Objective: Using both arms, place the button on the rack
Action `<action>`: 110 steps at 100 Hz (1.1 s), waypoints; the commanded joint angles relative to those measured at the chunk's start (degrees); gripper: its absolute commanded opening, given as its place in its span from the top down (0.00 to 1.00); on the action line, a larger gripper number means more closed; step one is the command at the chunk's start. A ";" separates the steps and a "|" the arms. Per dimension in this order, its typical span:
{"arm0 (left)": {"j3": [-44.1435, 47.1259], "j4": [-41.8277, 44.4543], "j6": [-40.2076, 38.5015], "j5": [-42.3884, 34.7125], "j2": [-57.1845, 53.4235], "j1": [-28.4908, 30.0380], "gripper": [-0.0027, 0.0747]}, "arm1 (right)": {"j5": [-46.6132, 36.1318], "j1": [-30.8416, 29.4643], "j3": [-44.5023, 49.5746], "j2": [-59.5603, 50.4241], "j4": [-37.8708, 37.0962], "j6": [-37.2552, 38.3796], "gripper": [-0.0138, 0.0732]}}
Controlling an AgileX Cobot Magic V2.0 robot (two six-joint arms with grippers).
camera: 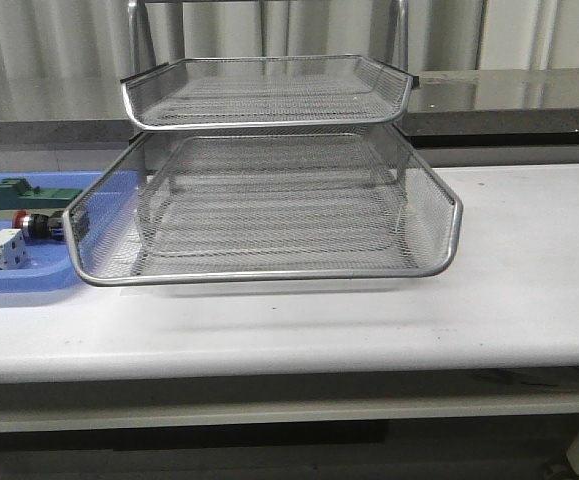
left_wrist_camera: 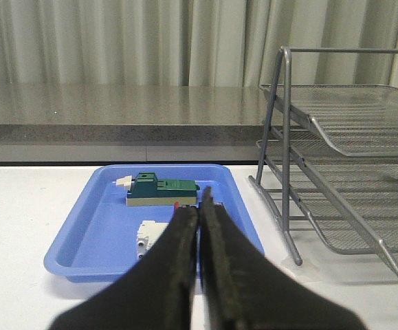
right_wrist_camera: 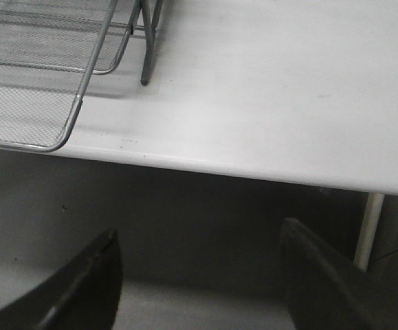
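The button (camera: pixel 37 225), with a red head and black body, lies in the flat blue tray (camera: pixel 29 280) at the table's left, between a green block and a white component. In the left wrist view only a sliver of the button's red (left_wrist_camera: pixel 177 205) shows behind my left gripper (left_wrist_camera: pixel 200 205), which is shut and empty, hovering short of the tray (left_wrist_camera: pixel 102 234). The silver wire-mesh rack (camera: pixel 269 200) stands mid-table with its trays empty; it also shows in the left wrist view (left_wrist_camera: pixel 336 137). My right gripper (right_wrist_camera: pixel 199 234) is open and empty, above and in front of the table's front edge, near the rack's corner (right_wrist_camera: pixel 40 82).
A green block (left_wrist_camera: pixel 161 190) and a white boxy component (left_wrist_camera: pixel 154 236) share the blue tray. The rack's lower tray (camera: pixel 269 272) juts toward the table's front edge (right_wrist_camera: pixel 253 175). A grey counter and curtains run behind. Neither arm shows in the front view.
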 commanded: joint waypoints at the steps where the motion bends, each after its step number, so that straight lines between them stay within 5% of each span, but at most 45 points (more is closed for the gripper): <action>1: 2.65 -0.43 -0.45 -4.66 -1.91 0.38 0.96 | -1.78 -0.52 -1.72 -0.39 -0.17 0.18 0.38; 37: 2.65 -0.43 -0.45 -4.66 -1.91 0.38 0.96 | -0.89 -0.52 -1.72 -0.44 -0.12 0.18 0.93; 110: 2.53 -0.43 -0.45 -9.56 -1.91 0.38 0.96 | -0.89 -0.52 -1.72 -0.44 0.20 0.18 0.92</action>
